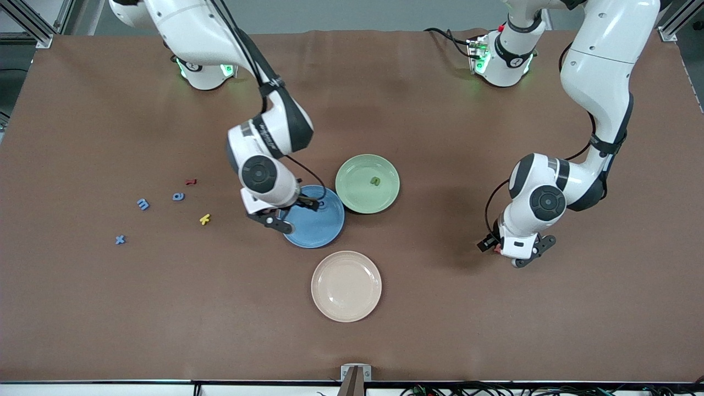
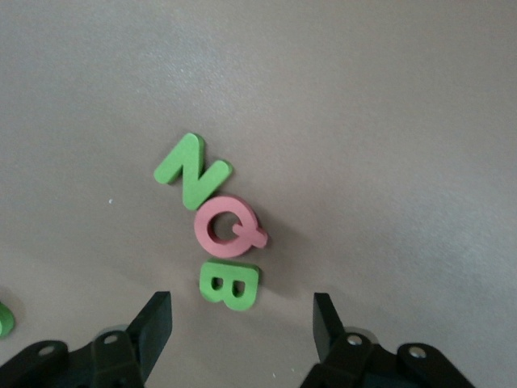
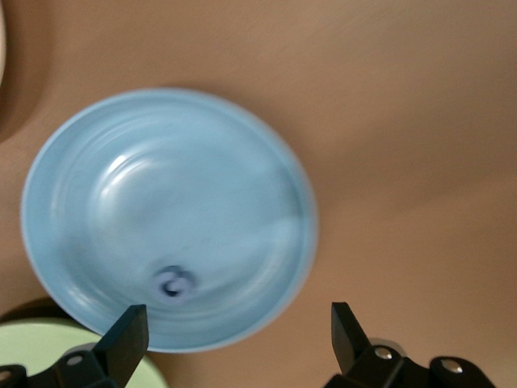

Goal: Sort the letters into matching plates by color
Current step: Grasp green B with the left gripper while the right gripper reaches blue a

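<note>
The blue plate (image 1: 322, 231) lies beside the pale green plate (image 1: 357, 192), which holds one green letter (image 1: 375, 180). My right gripper (image 1: 286, 214) hangs open over the blue plate's edge toward the right arm's end. In the right wrist view a small blue letter (image 3: 174, 283) lies in the blue plate (image 3: 186, 186), free of the open right gripper (image 3: 238, 331). Three blue letters (image 1: 143, 204) lie loose toward the right arm's end. My left gripper (image 2: 240, 323) is open just above a green B (image 2: 229, 284). A green N (image 2: 192, 170) lies close by.
A cream plate (image 1: 346, 286) sits nearer the front camera than the two coloured plates. A pink Q (image 2: 230, 228) lies between the green N and B, touching both. A red letter (image 1: 190, 181) and a yellow letter (image 1: 204, 219) lie among the loose blue ones.
</note>
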Motion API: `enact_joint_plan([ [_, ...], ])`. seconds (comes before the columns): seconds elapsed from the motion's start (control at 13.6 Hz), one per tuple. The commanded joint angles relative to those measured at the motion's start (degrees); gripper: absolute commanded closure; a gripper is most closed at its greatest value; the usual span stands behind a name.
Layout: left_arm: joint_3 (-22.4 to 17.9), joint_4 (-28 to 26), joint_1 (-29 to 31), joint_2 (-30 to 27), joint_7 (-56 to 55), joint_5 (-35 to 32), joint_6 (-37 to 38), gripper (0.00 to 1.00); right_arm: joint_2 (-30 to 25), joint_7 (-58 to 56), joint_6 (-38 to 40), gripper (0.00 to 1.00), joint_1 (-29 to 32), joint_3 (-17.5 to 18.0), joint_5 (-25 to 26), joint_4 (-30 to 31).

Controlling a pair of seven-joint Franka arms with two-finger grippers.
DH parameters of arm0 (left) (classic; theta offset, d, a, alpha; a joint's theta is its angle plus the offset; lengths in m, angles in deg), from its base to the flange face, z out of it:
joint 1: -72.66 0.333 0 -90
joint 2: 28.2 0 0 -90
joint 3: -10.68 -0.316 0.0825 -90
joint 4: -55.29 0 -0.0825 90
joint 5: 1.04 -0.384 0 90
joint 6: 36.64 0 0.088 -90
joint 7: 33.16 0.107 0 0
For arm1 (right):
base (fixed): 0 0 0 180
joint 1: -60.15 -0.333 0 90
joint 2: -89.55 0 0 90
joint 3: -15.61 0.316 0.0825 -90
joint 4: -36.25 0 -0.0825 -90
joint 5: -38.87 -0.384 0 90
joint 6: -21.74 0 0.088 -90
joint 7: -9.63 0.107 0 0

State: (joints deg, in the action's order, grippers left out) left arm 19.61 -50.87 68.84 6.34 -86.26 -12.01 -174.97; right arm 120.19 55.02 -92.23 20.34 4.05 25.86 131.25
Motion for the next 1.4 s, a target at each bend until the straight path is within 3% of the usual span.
enact_joint_plan([
  [0.0,-1.0,1.8,0.0,1.4,0.1,-1.2,1.1,0.22,-5.6,-7.0,3.5,0.0,0.5,-4.1,1.9,4.0],
  [0.66,-1.0,1.8,-0.7,1.8,-0.5,-1.0,1.1,0.23,-12.3,-35.2,-0.6,0.0,1.1,-17.8,2.0,18.1],
  [0.96,-1.0,1.6,-0.2,1.8,0.1,-1.1,1.1,0.27,-15.0,-42.5,-19.5,0.0,1.1,-18.2,2.0,32.4],
  [1.32,-1.0,1.8,-0.2,2.7,-0.1,-1.1,1.1,0.33,-14.4,-56.0,-21.6,0.0,7.3,-18.2,2.0,33.6],
])
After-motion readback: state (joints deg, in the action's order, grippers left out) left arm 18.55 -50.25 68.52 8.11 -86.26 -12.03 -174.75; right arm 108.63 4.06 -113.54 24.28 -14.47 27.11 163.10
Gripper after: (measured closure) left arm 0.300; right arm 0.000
